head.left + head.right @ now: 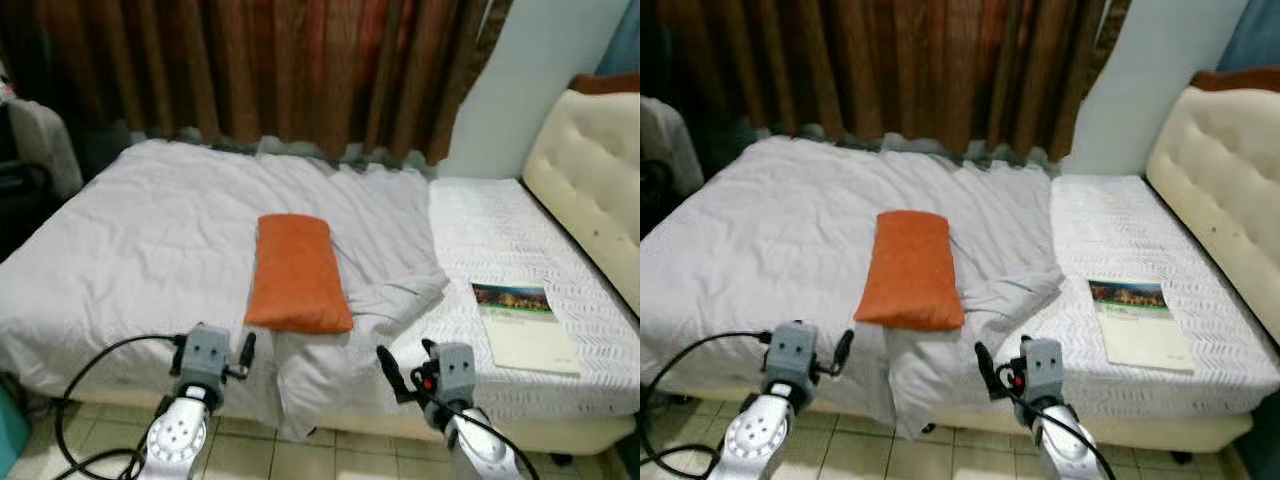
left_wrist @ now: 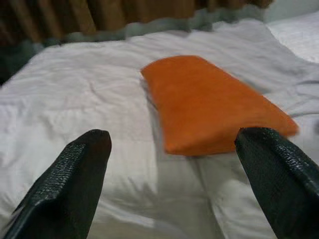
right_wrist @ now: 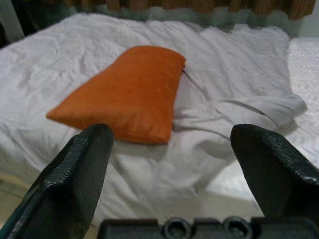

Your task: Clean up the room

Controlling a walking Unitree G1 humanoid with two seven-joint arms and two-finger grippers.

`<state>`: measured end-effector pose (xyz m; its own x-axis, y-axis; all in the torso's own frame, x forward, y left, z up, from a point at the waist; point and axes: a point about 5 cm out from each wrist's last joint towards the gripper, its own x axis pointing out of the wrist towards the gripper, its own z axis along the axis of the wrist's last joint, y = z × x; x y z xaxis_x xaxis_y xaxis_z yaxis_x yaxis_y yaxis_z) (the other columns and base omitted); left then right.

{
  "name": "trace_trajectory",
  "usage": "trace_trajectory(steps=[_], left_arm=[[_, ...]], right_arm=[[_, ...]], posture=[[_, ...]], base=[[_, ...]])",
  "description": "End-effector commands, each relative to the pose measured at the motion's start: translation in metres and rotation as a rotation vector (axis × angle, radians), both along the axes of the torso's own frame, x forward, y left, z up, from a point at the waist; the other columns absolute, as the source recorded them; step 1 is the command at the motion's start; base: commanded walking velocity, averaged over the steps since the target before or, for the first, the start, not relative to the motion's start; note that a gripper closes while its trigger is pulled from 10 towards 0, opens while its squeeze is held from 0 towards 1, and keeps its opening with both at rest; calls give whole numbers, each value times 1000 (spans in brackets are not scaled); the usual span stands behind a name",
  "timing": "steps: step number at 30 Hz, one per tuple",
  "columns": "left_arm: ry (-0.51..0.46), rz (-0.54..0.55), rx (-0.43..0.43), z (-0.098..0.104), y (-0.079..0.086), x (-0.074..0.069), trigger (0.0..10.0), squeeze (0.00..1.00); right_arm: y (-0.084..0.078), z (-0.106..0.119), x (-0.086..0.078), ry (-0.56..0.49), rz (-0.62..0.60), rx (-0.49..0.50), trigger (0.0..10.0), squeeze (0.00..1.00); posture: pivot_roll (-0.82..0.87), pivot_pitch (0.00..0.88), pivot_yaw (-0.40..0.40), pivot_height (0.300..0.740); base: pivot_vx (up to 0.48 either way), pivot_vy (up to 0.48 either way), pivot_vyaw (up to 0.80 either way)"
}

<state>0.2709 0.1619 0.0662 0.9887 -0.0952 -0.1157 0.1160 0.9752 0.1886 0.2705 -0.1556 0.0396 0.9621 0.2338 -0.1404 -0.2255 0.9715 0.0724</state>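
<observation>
My left gripper [image 1: 243, 358] hangs at the near edge of the bed, fingers spread wide with nothing between them, and my right gripper [image 1: 398, 372] sits beside it further right, fingers likewise apart and empty. Ahead, the bed [image 1: 520, 215] stretches across to the cream headboard [image 1: 590, 170] on the right, brown curtains [image 1: 250, 70] behind. A grey duvet [image 1: 150, 240] covers the left part, rumpled, one corner flopped over the near edge just between my grippers. On it, the orange pillow [image 1: 297, 272] lies lengthwise, near end just beyond my left fingers [image 2: 70, 184]. Far right on the bare mattress, a book [image 1: 520, 325] lies flat, well apart from everything. My guess: pillow first. The risk is pinching duvet along with it, since the fabric bunches right under that near end, and dragging the whole cover off the bed. A one-sided grip could also let the soft pillow sag and slip to the floor tiles [image 1: 260, 450].
</observation>
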Motion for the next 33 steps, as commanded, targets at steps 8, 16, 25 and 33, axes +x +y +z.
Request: trace_trajectory(steps=[8,16,25,33], left_arm=[[-13,-50,8,8,-13,8,10000,0],[-12,-54,10,9,-16,10,10000,0],[-5,-61,11,9,-18,12,10000,0],[-20,-38,-28,11,-21,12,10000,0]], right_arm=[[-11,-2,-2,14,-20,-14,10000,0],[-10,-1,-1,13,-15,-16,10000,0],[-9,-1,0,7,-10,-23,10000,0],[-9,-1,0,9,2,-20,10000,0]], posture=[[81,25,-75,740],[78,31,-76,740],[76,32,-76,740],[74,35,-81,740]], base=[[341,338,-200],[363,312,-800],[269,58,-267],[136,-115,0]])
